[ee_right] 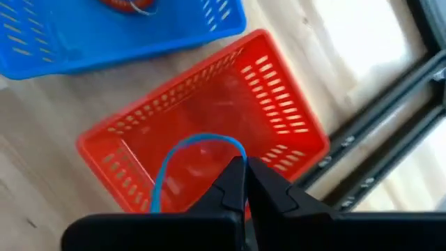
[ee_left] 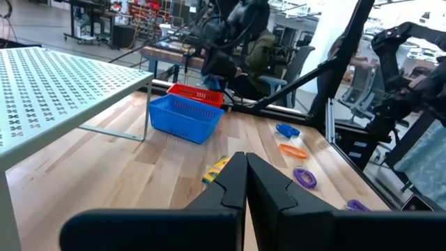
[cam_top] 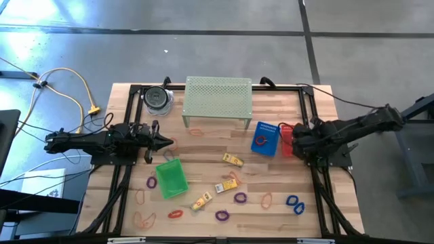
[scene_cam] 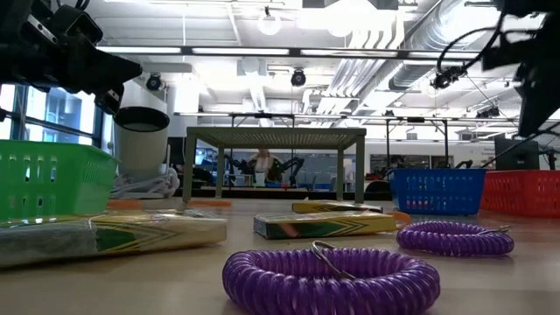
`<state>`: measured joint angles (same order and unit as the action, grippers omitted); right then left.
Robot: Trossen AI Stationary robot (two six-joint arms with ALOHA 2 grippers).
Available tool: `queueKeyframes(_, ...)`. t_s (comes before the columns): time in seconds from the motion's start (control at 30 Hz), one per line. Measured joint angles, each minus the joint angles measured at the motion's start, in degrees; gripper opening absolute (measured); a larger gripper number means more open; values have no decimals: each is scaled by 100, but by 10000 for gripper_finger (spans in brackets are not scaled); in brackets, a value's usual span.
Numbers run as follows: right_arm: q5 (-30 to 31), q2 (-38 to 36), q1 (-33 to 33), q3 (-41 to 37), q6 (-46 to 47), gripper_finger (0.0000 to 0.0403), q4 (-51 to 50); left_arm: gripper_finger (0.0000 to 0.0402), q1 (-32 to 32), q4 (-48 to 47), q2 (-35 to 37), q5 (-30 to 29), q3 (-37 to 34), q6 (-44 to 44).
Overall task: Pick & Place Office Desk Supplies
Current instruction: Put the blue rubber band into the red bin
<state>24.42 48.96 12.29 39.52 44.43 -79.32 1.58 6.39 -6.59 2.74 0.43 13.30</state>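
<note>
My right gripper [ee_right: 245, 162] hangs over the red basket [ee_right: 209, 132] at the table's right side [cam_top: 298, 140], shut on a thin blue loop [ee_right: 198, 139]. Beside it stands a blue basket [cam_top: 266, 137] with a red loop inside. Purple [cam_top: 240, 198], blue [cam_top: 294, 202], orange [cam_top: 267, 199] and red [cam_top: 175, 213] loops and yellow packets [cam_top: 232, 159] lie flat on the near half of the table. My left gripper [cam_top: 166, 142] waits shut at the left, pointing level, touching nothing. My right gripper pinches the blue loop's strand [ee_right: 237, 150] between its two fingertips, coming from above and slanting down. The loop curves out from the tips over the inside of the red basket; whether its lower part touches the basket I cannot tell.
A pale-green perforated shelf [cam_top: 218, 102] stands at the far middle, with a round jar [cam_top: 157, 99] to its left. A green basket [cam_top: 171, 177] sits near the left arm. Black frame rails [cam_top: 319, 183] run along the table's sides.
</note>
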Motion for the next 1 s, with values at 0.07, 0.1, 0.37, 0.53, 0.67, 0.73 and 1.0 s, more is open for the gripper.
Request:
queueKeyframes(0.07,-81,14,-298,-3,-232,2,119,0,0,24,0,-2,0,0)
queueKeyframes(0.1,-167,6,-436,2,-311,2,171,0,0,24,0,-2,0,-2)
queueKeyframes(0.37,-490,163,-1449,5,-729,2,539,0,0,57,0,-4,0,-24)
queueKeyframes(0.53,-870,373,-2163,8,-887,2,631,0,0,57,0,-4,0,-54)
queueKeyframes(0.67,-1247,674,-2597,5,-1007,2,697,0,-2,57,0,-4,0,-125)
queueKeyframes(0.73,-1309,827,-2785,5,-1029,2,699,0,-1,55,0,-4,0,-129)
queueKeyframes(1.0,-1420,1370,-3242,5,-1171,2,958,0,-1,53,0,-4,0,-131)
